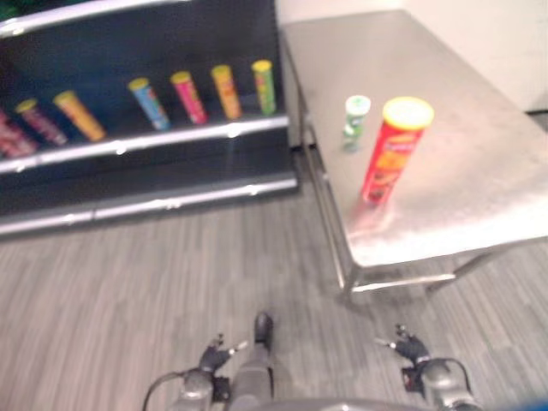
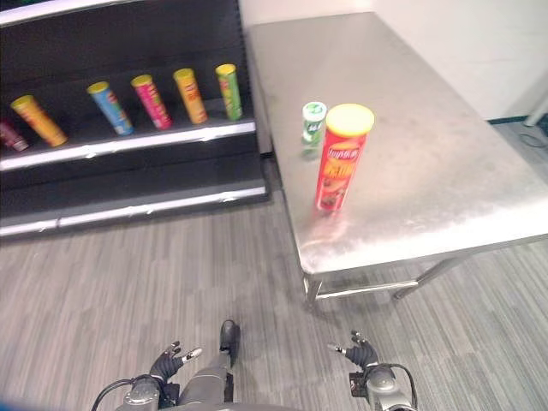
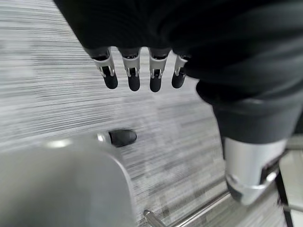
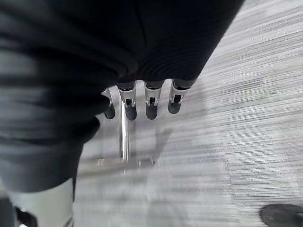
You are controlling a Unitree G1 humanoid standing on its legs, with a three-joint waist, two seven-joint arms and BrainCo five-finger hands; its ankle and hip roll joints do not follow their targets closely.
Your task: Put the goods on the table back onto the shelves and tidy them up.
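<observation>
Steel makes up the table, which stands to the right of a dark set of shelves on a grey wood-grain floor. Two goods stand upright on the table near its left edge: a tall red can with a yellow lid, and just behind it a small green-and-white can, which looks close to the red one but apart from it, though the angle makes that hard to judge. On the middle shelf a row of cans leans back: a yellow can, a blue can, a pink can, an orange can and a green can, with a dark red one at the far left. The left hand and the right hand hang low over the floor, well apart from the table, both with fingers straight and relaxed, holding nothing.
</observation>
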